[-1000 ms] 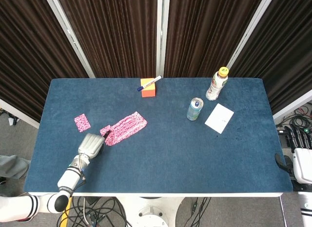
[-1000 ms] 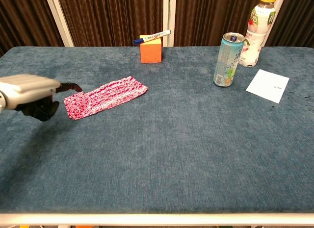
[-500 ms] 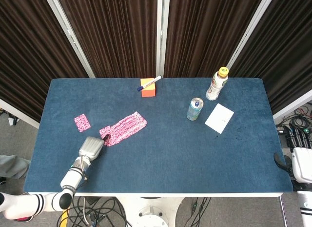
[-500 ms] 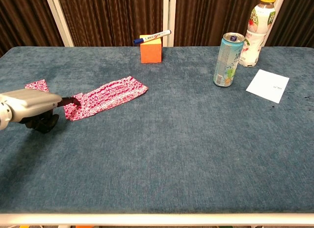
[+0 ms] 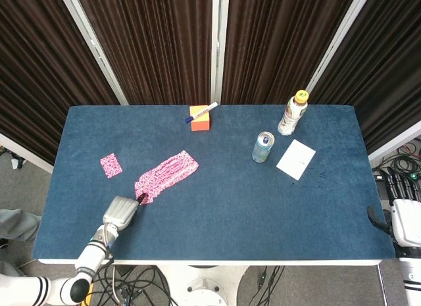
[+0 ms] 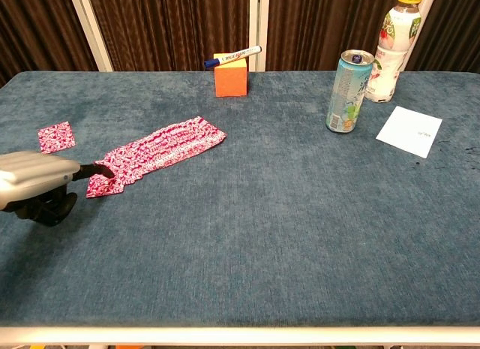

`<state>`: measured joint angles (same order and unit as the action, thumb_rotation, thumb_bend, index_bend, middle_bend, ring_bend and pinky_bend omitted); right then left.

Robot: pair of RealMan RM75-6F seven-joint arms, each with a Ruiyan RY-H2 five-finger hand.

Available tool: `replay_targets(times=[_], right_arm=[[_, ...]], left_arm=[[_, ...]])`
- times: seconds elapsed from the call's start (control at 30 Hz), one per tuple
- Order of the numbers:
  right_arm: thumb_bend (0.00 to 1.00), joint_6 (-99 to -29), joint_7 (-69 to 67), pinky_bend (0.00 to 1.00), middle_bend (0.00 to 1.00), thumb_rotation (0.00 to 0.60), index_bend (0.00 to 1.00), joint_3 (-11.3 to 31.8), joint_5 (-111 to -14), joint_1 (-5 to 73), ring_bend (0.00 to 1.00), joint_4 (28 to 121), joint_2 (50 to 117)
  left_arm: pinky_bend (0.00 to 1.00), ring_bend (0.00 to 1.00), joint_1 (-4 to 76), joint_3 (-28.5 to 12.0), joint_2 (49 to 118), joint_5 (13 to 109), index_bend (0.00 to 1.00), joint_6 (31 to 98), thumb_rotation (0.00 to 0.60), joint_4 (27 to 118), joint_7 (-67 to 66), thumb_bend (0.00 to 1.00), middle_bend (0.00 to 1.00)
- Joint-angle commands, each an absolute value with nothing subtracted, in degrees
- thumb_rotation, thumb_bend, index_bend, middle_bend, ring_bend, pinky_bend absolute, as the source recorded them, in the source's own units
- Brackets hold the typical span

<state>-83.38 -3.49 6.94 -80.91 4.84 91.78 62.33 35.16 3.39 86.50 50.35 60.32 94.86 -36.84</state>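
Left hand is seen low at the near-left of the table, a smooth grey shell over dark fingers; a dark fingertip is pressed onto the near end of the patterned cloth. The cloth is a long, soft strip in a red-and-white print, laid flat on a diagonal from the hand toward the far right, with its near corner pulled out and slightly crumpled at the fingertip. The table is covered in a blue, short-pile, carpet-like fabric with a rounded near edge. A small square patch of the same red print is found flat just beyond the hand on the left, apart from the strip. Right hand is seen only in the head view, off the near-right edge of the table, dark fingers pointed up and apart, nothing held. Further back on the right, a white paper rectangle is laid flat, with a tall metal can upright just left of it. Behind the can, a plastic bottle with a yellow cap is stood. At the far centre, an orange cube is topped by a white marker with a blue cap, laid across it.
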Motion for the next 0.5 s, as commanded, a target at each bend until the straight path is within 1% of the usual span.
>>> replay_targets(times=[0.03, 0.1, 0.2, 0.4, 0.5], right_arm=[[0.28, -83.3, -3.7, 0.0, 0.0, 0.6, 0.0, 6.8, -81.1, 4.8, 0.0, 91.6, 62.5], [0.28, -83.3, -3.9, 0.0, 0.0, 0.6, 0.0, 6.6, -81.3, 4.8, 0.0, 91.3, 62.7], [0.28, -83.4, -4.1, 0.0, 0.0, 0.6, 0.0, 6.5, -81.5, 4.8, 0.0, 91.3, 62.7], [0.28, -84.4, -4.0, 0.0, 0.0, 0.6, 0.0, 6.6, -81.8, 4.3, 0.0, 91.7, 62.2], [0.28, -84.5, -4.0, 0.0, 0.0, 0.6, 0.0, 6.7, -81.5, 4.2, 0.0, 91.7, 62.1]], left_arm=[[0.92, 0.92, 33.6, 5.2, 84.7, 51.7, 0.11, 62.5, 0.6, 97.9, -37.9, 0.76, 0.98], [0.92, 0.92, 32.9, 6.1, 83.9, 51.8, 0.11, 63.1, 0.6, 99.3, -38.5, 0.76, 0.98], [0.92, 0.92, 32.1, 6.4, 83.8, 52.6, 0.11, 64.2, 0.6, 99.8, -38.2, 0.76, 0.98], [0.92, 0.92, 31.6, 4.4, 84.9, 55.7, 0.11, 66.1, 0.6, 98.1, -36.8, 0.77, 0.98], [0.92, 0.92, 32.1, 3.3, 85.6, 55.2, 0.11, 65.2, 0.6, 96.4, -36.8, 0.77, 0.98]])
